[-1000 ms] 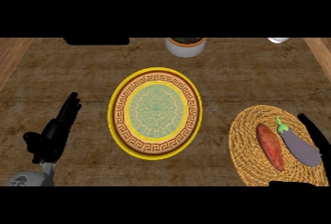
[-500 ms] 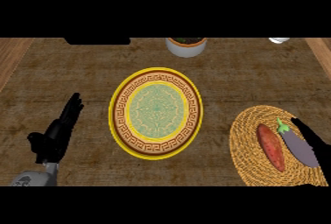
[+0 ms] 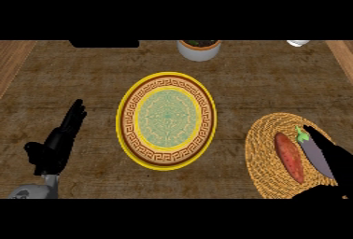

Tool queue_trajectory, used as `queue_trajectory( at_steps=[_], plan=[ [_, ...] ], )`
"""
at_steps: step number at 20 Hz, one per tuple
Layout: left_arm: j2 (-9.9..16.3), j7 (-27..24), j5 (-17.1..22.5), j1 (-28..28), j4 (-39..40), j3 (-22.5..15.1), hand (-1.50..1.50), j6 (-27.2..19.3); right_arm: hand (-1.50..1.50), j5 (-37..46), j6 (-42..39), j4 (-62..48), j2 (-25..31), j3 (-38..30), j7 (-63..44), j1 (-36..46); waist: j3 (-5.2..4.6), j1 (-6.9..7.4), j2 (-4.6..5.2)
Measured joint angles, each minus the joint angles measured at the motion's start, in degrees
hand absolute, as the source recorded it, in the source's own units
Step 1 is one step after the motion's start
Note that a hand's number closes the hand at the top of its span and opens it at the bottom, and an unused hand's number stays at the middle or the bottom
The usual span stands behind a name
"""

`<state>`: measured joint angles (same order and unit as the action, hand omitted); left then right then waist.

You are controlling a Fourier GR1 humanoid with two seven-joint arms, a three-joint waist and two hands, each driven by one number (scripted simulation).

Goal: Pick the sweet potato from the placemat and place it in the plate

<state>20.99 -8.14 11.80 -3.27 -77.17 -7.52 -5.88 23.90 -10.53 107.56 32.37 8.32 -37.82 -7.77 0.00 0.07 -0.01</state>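
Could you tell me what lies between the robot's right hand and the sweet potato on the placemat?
In the head view, an eggplant lies between the right hand and the sweet potato, alongside it on the woven placemat; the hand's fingers overlap the eggplant's far side.

No readable text, labels, brands or numbers anywhere; the plate [image 3: 166, 77] carries only an ornamental border pattern.

An orange-red sweet potato [image 3: 289, 158] lies lengthwise on the woven placemat [image 3: 263, 158], right of the ornate yellow-rimmed plate [image 3: 166, 120]
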Motion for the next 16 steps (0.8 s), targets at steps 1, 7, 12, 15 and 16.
queue_trajectory(
  at_steps=[1,7,12,15,16],
  plan=[
    [0.0,-0.3,-0.2,0.1,0.2,0.5,0.00,0.5,-1.50,1.1,-0.2,-1.1,-1.0,0.6,-0.1,0.5,0.00,0.00,0.00],
    [-1.4,-0.1,-1.9,-0.3,0.7,2.3,0.00,2.0,-1.50,5.2,-0.6,-8.4,-4.4,-0.1,3.4,3.2,0.02,-0.02,0.02],
    [-2.6,0.0,-3.2,0.4,0.2,3.8,0.00,3.2,-1.50,9.5,-1.0,-12.9,-6.4,-0.8,5.1,4.4,-0.01,0.00,0.00],
    [-3.2,1.2,-4.2,-0.1,-0.3,4.8,0.00,3.7,-1.50,12.0,-0.2,-15.8,-8.0,-1.4,7.4,4.6,-0.10,-0.03,-0.07],
    [-3.3,1.2,-4.4,-0.1,-0.4,5.3,0.00,4.2,1.50,12.2,-0.2,-17.0,-8.4,-1.9,8.3,5.2,-0.18,-0.05,-0.12]
  ],
)
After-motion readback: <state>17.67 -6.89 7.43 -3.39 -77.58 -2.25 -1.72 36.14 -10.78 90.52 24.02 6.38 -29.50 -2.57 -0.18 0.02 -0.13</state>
